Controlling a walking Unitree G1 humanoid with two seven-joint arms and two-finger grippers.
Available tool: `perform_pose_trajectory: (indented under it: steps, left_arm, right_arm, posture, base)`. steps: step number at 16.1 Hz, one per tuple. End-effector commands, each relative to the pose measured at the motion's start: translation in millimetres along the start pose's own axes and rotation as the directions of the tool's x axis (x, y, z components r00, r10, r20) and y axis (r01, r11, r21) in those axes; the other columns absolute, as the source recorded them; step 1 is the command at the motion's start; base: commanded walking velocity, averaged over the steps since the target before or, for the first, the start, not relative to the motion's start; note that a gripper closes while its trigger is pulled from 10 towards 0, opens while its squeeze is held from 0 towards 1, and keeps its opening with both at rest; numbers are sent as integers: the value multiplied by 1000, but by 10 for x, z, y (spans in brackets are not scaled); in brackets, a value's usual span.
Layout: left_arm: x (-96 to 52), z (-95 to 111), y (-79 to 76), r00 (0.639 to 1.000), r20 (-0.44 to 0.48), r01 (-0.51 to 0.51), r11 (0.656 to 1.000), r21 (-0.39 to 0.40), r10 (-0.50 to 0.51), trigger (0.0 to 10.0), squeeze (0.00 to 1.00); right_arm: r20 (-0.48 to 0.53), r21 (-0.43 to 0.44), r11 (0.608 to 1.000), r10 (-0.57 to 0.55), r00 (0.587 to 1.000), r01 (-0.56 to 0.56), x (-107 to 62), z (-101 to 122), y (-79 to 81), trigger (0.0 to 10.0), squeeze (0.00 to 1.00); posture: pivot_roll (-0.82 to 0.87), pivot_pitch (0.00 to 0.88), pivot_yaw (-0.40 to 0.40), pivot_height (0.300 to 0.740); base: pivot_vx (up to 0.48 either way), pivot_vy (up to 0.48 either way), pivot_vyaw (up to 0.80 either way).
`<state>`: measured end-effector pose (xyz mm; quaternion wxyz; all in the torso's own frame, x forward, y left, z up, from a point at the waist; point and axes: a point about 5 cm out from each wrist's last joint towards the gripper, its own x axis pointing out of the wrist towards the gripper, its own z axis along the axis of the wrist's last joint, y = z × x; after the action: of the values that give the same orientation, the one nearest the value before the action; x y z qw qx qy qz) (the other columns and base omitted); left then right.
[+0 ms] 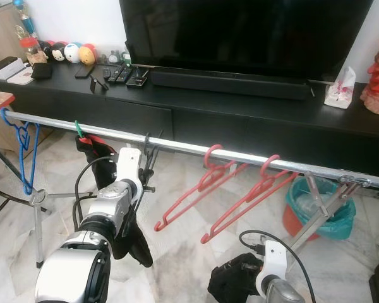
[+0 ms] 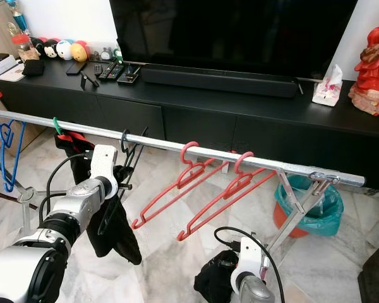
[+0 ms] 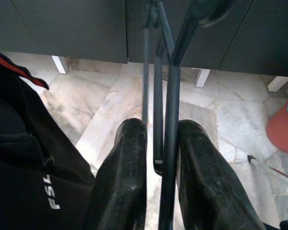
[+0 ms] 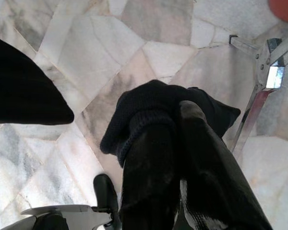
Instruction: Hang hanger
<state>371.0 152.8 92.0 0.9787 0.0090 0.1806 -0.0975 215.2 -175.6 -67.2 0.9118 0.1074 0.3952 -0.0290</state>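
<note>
Left wrist view: left hand [image 3: 158,158] open around black hanger [image 1: 144,165], hook already over rail [image 1: 189,148]. Backing away remains. Right hand [image 4: 177,143] grips dark cloth [image 4: 149,108], low.

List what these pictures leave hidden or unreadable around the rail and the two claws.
- Black hanger: lower part hidden behind the left claw and arm, eye views.
- Dark cloth in the right claw: bunched, kind unreadable.
- Rail: left end cut by the edge.
</note>
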Motion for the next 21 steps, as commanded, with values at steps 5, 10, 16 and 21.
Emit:
perform_pose_trajectory:
  steps: [5, 10, 16, 21]
  left_arm:
    - [-21, -55, 62, 999, -4, -33, 999, 26, 33, 0, 0]
    - [-22, -18, 72, 999, 26, -44, 999, 32, 43, 0, 0]
    - [-19, 1, 58, 998, 46, -42, 999, 27, 41, 0, 0]
    - [-44, 69, 86, 988, 137, -74, 997, -12, 75, 0, 0]
  right_arm:
    - [-12, 2, 1000, -8, 1000, 8, -6, -6, -42, 10000, 0]
    - [-15, 1, 1000, -7, 1000, 7, -4, -9, -35, 10000, 0]
    - [-12, 2, 1000, -2, 1000, 2, 0, -6, -7, 10000, 0]
    - [-10, 3, 1000, 0, 1000, 0, 1, -7, -1, 10000, 0]
  posture:
    - [-85, 0, 29, 719]
    - [-86, 0, 31, 719]
    - [-84, 0, 30, 719]
    - [-82, 0, 31, 719]
  base:
    - [0, 0, 0]
    - [0, 0, 0]
    - [0, 0, 0]
    - [0, 0, 0]
